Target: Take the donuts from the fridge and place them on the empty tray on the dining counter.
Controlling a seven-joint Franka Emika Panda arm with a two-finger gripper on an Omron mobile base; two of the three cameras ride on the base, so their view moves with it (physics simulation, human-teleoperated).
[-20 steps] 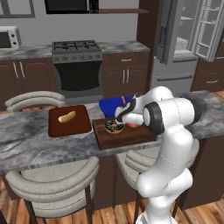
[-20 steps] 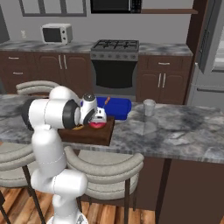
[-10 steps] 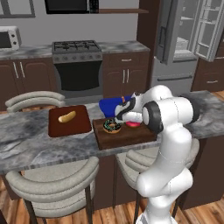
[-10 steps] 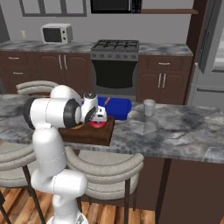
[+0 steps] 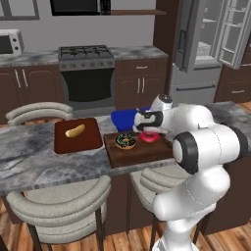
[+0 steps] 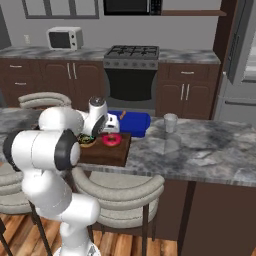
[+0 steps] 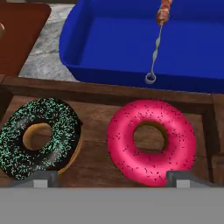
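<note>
Two donuts lie side by side on the dark wooden tray (image 7: 97,162) on the dining counter (image 5: 29,157): a chocolate-frosted donut (image 7: 39,138) with light sprinkles and a red-frosted donut (image 7: 151,140). The base views show the same chocolate donut (image 5: 125,141) (image 6: 86,140), red donut (image 5: 149,137) (image 6: 111,139) and tray (image 5: 139,153) (image 6: 107,154). My gripper (image 7: 111,179) (image 5: 145,129) (image 6: 104,132) hovers just above them, open, its fingertips (image 7: 43,178) wide apart and holding nothing. The fridge (image 5: 206,44) stands at the back right with its doors open.
A blue oblong dish (image 7: 144,39) (image 5: 125,117) (image 6: 134,123) with a skewer (image 7: 155,48) sits right behind the tray. A reddish-brown board (image 5: 76,137) with a bread roll (image 5: 74,131) lies to the left. A glass (image 6: 170,122) stands on the counter; stools (image 5: 59,206) line its near edge.
My jaws have spread wide and let go of the red donut, which now rests on the tray beside the chocolate one. The arm has clearly moved.
</note>
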